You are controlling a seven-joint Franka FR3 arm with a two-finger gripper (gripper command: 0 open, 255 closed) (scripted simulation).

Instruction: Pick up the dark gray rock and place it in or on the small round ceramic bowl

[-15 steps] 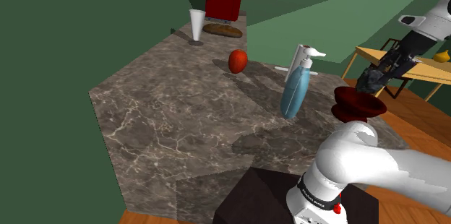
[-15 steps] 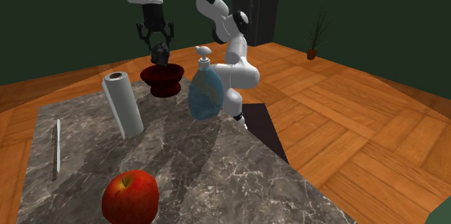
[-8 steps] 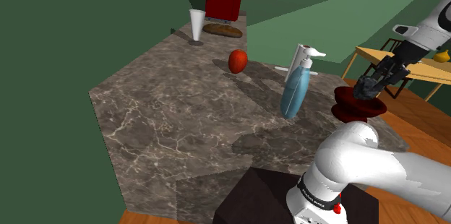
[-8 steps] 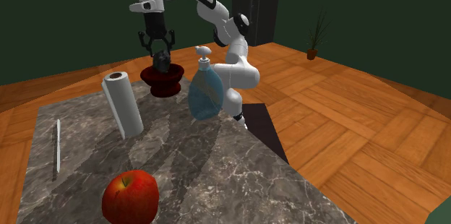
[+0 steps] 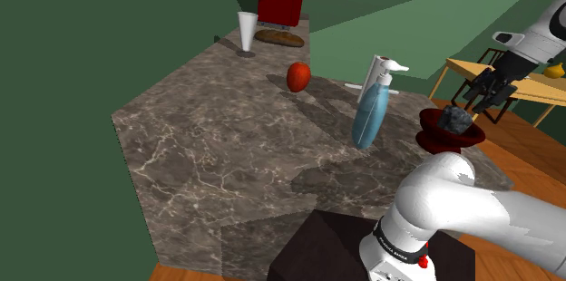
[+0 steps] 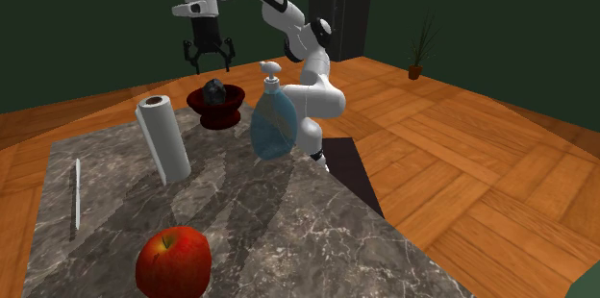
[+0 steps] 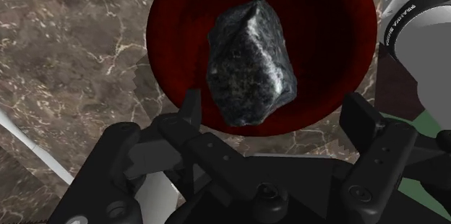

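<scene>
Green walls surround the marbled counter. At its far end the shoulder view takes in a white cup, while the second exterior view catches a potted plant on the wood floor. The gripper hangs with fingers spread wide, gripping nothing. Directly beneath it, apart from both fingers, the dark gray rock lies inside the dark red bowl.
</scene>
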